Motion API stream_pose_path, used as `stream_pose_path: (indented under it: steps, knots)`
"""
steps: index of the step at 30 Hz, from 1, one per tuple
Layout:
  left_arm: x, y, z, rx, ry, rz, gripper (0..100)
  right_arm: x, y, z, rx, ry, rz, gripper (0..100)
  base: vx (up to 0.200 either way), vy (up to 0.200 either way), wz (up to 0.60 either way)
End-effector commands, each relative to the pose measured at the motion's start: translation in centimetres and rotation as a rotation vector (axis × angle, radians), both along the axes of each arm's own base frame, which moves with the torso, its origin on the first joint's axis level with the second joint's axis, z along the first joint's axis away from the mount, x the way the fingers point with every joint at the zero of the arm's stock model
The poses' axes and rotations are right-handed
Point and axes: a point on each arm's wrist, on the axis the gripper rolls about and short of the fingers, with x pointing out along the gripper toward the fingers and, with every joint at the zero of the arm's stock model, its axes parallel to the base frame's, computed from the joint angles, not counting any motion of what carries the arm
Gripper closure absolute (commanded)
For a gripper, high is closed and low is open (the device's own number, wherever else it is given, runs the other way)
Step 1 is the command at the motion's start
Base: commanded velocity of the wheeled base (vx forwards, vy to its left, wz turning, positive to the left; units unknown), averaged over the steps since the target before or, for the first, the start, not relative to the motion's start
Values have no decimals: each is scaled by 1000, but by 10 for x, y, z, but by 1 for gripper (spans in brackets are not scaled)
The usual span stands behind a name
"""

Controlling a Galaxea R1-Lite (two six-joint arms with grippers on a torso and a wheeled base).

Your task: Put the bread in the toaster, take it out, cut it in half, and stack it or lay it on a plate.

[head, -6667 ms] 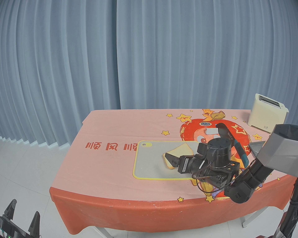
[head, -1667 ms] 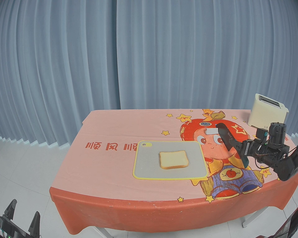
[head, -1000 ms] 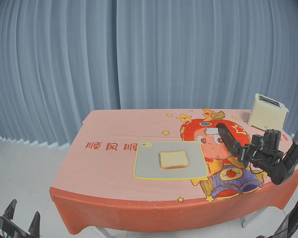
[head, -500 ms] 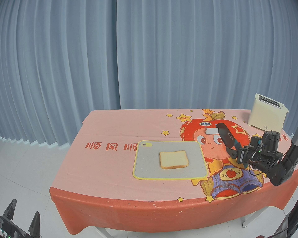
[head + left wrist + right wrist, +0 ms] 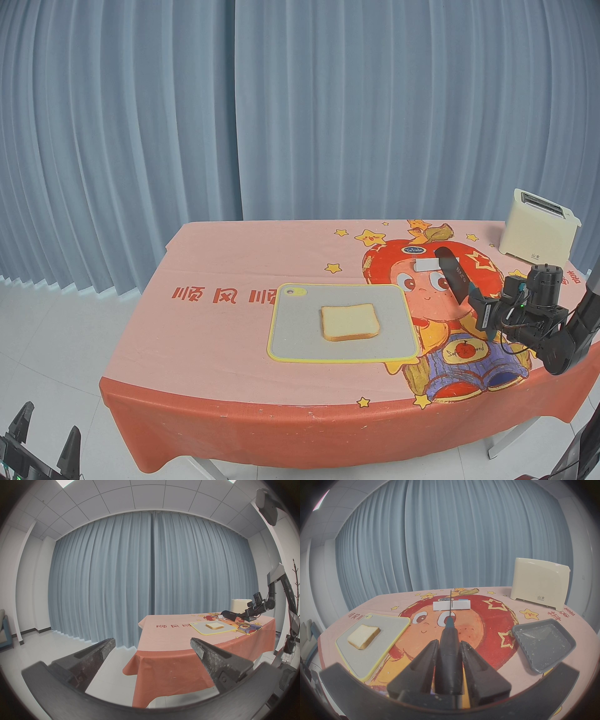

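A slice of bread lies flat on the grey, yellow-rimmed cutting board. My right gripper is at the table's right side, shut on the dark handle of a knife. The black blade points away from it, toward a white block. The cream toaster stands at the far right corner. My left gripper hangs open and empty, low beside the table's near left.
A dark grey plate lies on the cloth near the toaster, on the side of the knife away from the board. The red tablecloth's front edge hangs down short of the floor. A blue curtain closes the back.
The right gripper has let go of the bread, which now lies flat on the board. It swung right to the knife and in the last second closed onto its handle.
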Motion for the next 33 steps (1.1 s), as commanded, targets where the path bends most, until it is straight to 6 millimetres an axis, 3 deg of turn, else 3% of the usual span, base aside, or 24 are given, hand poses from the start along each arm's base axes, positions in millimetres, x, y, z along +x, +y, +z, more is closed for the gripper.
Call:
stream_pose_path:
  steps: [1, 19, 33]
  knots:
    - [1, 0, -5, 0, 17, 0, 0, 0, 0, 3, 1, -11, 1, 100, 0, 0, 0]
    - [1, 0, -5, -2, 17, 0, 0, 0, 1, 15, 7, -97, 3, 100, 0, 0, 0]
    - [1, 0, -5, -2, 17, 0, 0, -20, 15, 39, 17, -156, 56, 100, 0, 0, 0]
